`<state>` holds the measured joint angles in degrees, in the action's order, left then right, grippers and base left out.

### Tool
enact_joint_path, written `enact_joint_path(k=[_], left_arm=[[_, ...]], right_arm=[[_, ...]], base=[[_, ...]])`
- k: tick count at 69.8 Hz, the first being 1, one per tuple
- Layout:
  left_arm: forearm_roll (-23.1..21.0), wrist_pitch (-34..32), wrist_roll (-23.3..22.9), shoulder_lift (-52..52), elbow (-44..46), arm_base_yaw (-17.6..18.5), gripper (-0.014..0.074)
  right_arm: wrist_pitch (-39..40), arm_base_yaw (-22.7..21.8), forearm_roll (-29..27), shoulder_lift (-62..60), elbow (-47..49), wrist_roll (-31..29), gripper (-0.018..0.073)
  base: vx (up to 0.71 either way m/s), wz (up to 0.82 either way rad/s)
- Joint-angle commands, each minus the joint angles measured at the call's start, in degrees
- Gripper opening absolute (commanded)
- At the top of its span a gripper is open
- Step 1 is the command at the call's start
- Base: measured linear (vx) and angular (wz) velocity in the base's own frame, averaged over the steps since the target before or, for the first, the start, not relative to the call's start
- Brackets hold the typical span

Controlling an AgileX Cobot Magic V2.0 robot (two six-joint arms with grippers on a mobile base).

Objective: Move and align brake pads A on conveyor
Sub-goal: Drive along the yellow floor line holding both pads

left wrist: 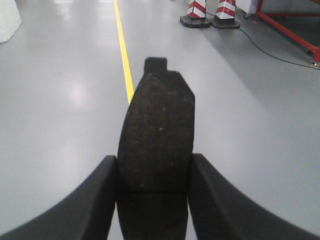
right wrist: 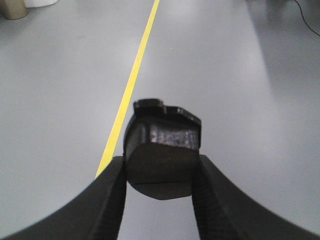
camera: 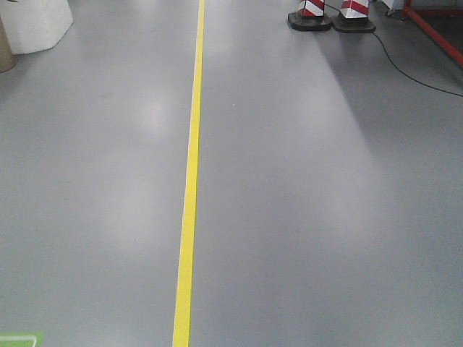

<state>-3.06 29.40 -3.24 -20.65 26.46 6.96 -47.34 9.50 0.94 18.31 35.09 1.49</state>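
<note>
Left gripper (left wrist: 154,160) clamped on brake pad (left wrist: 157,130), lower end cut off. Right gripper (right wrist: 161,160) clamped on second pad (right wrist: 165,137), end-on, blurred.

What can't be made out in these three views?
Conveyor: in no view.
Left pad, left wrist view: lower end hidden between the left tool's fingers and cut by the bottom edge.
Right pad, right wrist view: seen end-on and blurred in the right tool; its face is hidden.
Cones, front view: tops cut by the top edge.
</note>
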Motion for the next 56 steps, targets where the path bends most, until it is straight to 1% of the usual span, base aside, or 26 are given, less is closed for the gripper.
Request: enact_joint_path(k=[1,25,56], left_arm=[[-0.54,-5.20,-0.25,-0.60,1.57,0.13,-0.0006],[-0.54,-5.20,-0.25,-0.60,1.57,0.13,-0.0006],[-0.54,-5.20,-0.25,-0.60,1.57,0.13,-0.0006]], right_arm=[[5.07,-0.02,0.45,0.53,1.61,-0.49,-0.0005],[4.82,-0.02,0.42,0.53,1.61,-0.49,-0.0005],[4.82,-0.02,0.54,0.53,1.61,-0.49,-0.0005]], base=[[0.63,-0.05],[0.68,-0.01],[0.77,0.10]])
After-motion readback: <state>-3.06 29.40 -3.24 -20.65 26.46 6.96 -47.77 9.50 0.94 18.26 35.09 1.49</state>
